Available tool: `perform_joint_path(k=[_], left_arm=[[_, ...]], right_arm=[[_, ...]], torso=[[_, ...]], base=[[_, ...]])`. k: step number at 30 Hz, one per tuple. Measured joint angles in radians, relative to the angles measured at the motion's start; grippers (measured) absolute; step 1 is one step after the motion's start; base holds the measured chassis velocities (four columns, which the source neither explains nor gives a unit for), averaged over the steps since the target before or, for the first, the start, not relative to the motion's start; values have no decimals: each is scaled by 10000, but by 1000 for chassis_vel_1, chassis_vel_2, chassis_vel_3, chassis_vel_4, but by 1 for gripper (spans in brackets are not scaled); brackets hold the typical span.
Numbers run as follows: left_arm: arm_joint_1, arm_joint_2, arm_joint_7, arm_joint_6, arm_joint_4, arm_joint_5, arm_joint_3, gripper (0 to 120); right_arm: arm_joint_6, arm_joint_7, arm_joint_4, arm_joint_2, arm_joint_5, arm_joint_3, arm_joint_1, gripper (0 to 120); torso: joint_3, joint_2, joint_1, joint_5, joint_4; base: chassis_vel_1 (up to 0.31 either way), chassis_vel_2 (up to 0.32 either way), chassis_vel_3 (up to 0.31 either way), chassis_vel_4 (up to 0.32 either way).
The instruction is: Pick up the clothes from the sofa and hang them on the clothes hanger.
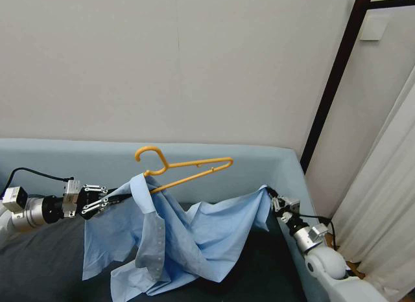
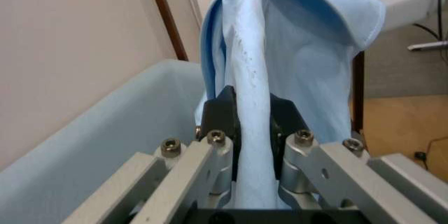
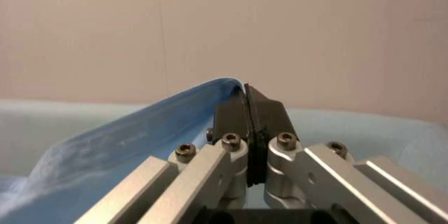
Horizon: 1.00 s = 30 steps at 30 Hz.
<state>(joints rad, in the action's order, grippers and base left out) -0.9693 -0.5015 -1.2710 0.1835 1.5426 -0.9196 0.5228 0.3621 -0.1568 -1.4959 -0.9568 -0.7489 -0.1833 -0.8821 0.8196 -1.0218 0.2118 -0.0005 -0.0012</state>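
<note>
A light blue shirt hangs spread above the sofa, held up at two ends. An orange hanger sticks out of its collar region, one arm inside the shirt, the hook pointing up. My left gripper is shut on the shirt's collar edge at the left; the cloth runs between its fingers. My right gripper is shut on the shirt's other edge at the right, near the sofa's armrest.
A pale blue sofa back runs across the head view, with a dark seat cushion under the shirt. A plain wall rises behind. A dark door frame and a white curtain stand at the right.
</note>
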Motion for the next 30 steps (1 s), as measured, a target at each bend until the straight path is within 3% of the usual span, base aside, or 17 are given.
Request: perform_joint_path(k=[4,15,18,30], left_arm=[[-4,39,-276,-89,-86,305,26,7],[648,27,-801,-285,-784,1285,-109,7],[865,-23,-1304,-362,-1101,1987,-236,7],[1142,88,-1949,-444,-1373,2743,-373,7]], right_arm=[[-187,532,-919,327,-1081,-251,49,0],[-250,1351,-2489,774,-1711,-722,169,0],[-267,1553,-2919,894,-1731,-843,225,0],[-422,1718,-3034,1166,-1583,-948,456,0]], torso=[[0,0,1,0,-1],[0,0,0,-1,-2],[0,0,0,-1,0],[0,0,0,0,1]], base=[[0,0,0,0],[0,0,0,0],[0,0,0,0],[0,0,0,0]])
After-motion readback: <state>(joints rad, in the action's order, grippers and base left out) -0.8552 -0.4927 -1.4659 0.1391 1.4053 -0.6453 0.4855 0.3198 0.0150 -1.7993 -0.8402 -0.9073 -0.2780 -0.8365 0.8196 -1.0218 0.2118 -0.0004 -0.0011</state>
